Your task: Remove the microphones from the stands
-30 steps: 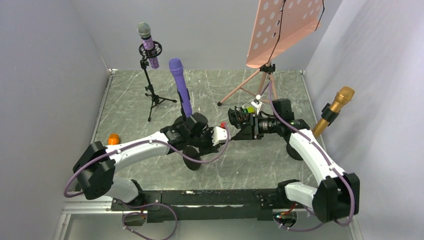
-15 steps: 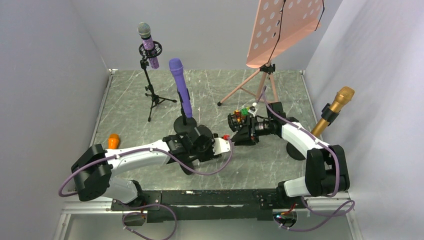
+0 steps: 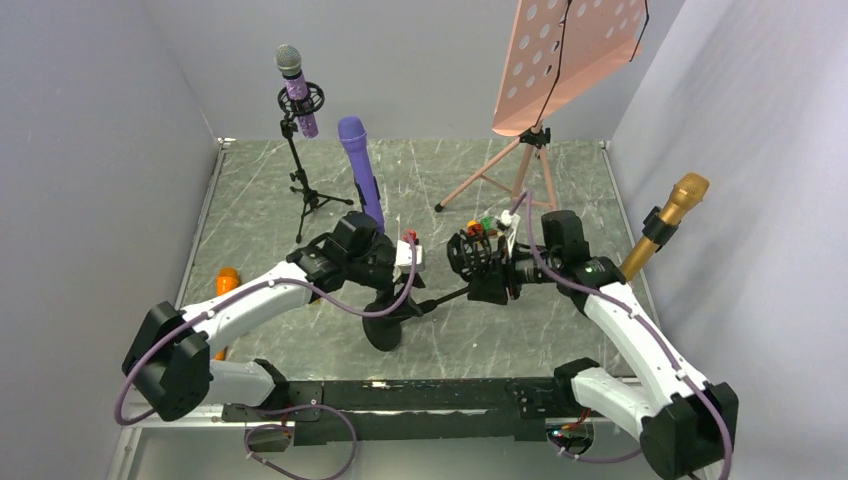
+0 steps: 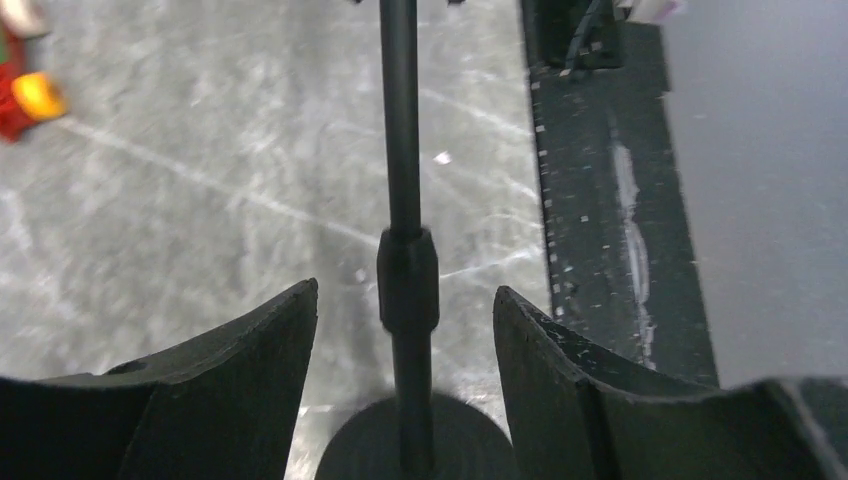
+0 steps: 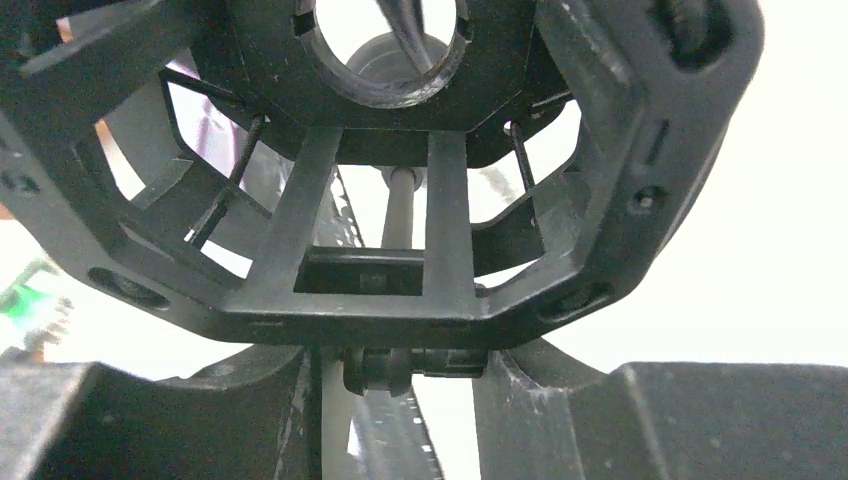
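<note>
A black stand leans over the floor. Its round base [image 3: 385, 328] is low and its pole [image 3: 440, 297] slants up to a black shock mount [image 3: 468, 255]. My right gripper [image 3: 490, 270] is shut on the joint under that mount [image 5: 420, 365]. The mount's ring [image 5: 385, 60] is empty. My left gripper [image 3: 408, 255] is open astride the pole [image 4: 400, 150], just above the base [image 4: 405, 450], with a gap on each side. A purple microphone [image 3: 358, 170] stands upright behind the left arm, and its foot is hidden.
A grey-headed microphone [image 3: 292, 75] sits in a tripod stand [image 3: 305, 190] at the back left. A gold microphone [image 3: 670, 215] stands by the right wall. A pink music stand [image 3: 570, 60] spreads its legs [image 3: 490, 180] at the back. A small orange thing [image 3: 228, 280] lies at the left.
My left gripper has opened off the pole and risen a little. My right gripper has barely shifted with the mount, and the stand still leans.
</note>
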Action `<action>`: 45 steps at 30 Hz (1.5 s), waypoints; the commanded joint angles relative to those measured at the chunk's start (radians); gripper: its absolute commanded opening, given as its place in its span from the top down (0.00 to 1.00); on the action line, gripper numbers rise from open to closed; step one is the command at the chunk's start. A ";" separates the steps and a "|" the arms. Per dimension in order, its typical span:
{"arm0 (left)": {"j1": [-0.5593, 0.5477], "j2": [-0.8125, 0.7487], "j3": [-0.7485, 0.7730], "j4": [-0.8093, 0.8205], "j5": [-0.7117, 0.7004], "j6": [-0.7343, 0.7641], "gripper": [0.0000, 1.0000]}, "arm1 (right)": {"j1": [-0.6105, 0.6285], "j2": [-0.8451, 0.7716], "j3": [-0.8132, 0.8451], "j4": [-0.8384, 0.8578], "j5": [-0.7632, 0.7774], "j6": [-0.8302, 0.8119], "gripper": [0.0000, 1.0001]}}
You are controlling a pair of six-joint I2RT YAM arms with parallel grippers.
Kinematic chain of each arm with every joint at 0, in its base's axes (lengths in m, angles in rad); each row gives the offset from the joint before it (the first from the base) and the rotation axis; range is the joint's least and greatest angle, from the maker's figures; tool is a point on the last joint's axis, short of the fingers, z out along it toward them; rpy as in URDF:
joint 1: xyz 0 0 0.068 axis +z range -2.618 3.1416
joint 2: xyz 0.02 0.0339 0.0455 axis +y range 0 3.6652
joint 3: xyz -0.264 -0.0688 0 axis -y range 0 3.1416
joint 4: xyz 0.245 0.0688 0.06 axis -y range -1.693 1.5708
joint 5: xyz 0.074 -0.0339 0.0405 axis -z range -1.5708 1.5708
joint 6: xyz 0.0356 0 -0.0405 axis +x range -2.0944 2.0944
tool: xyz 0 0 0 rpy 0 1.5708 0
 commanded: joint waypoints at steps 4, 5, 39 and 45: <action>-0.044 0.093 -0.036 0.256 0.216 -0.127 0.33 | 0.116 -0.065 0.005 0.014 0.216 -0.350 1.00; -0.054 0.109 -0.023 0.247 0.207 -0.108 0.35 | 0.119 -0.066 0.006 0.017 0.221 -0.341 1.00; -0.310 0.011 -0.066 0.223 -0.543 0.004 0.50 | -0.127 0.308 0.134 -0.060 0.109 0.375 1.00; -0.169 -0.032 0.025 -0.005 -0.167 0.056 0.33 | -0.113 0.219 0.136 -0.069 0.148 0.191 1.00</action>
